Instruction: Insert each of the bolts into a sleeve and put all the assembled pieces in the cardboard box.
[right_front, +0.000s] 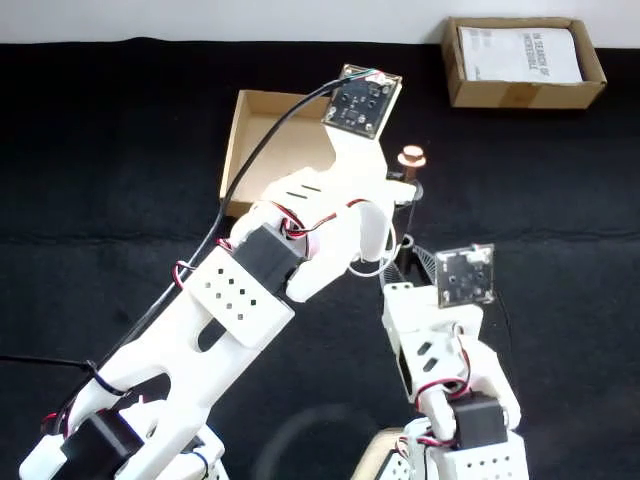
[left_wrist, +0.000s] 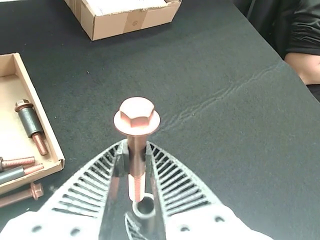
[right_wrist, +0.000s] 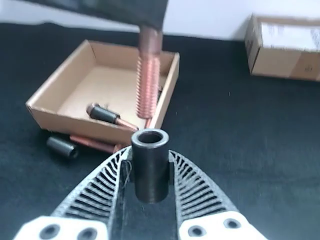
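My left gripper (left_wrist: 136, 150) is shut on a copper bolt (left_wrist: 136, 120), held upright with its hex head up; the head also rises above the arm (right_front: 411, 157). Right beneath it my right gripper (right_wrist: 150, 152) is shut on a black sleeve (right_wrist: 150, 165), mouth up. The bolt's threaded end (right_wrist: 149, 85) hangs just above the sleeve's mouth (left_wrist: 143, 207), nearly in line with it. The open cardboard box (right_front: 262, 140) lies behind, with assembled pieces (left_wrist: 29, 125) (right_wrist: 107, 116) inside.
A loose sleeve (right_wrist: 62, 147) and a loose bolt (right_wrist: 95, 144) lie on the black cloth just outside the box's wall; the left wrist view also shows a loose bolt (left_wrist: 20, 195) there. A second cardboard box (right_front: 520, 60) stands at the far right. A person's arm (left_wrist: 300, 45) rests at the table's edge.
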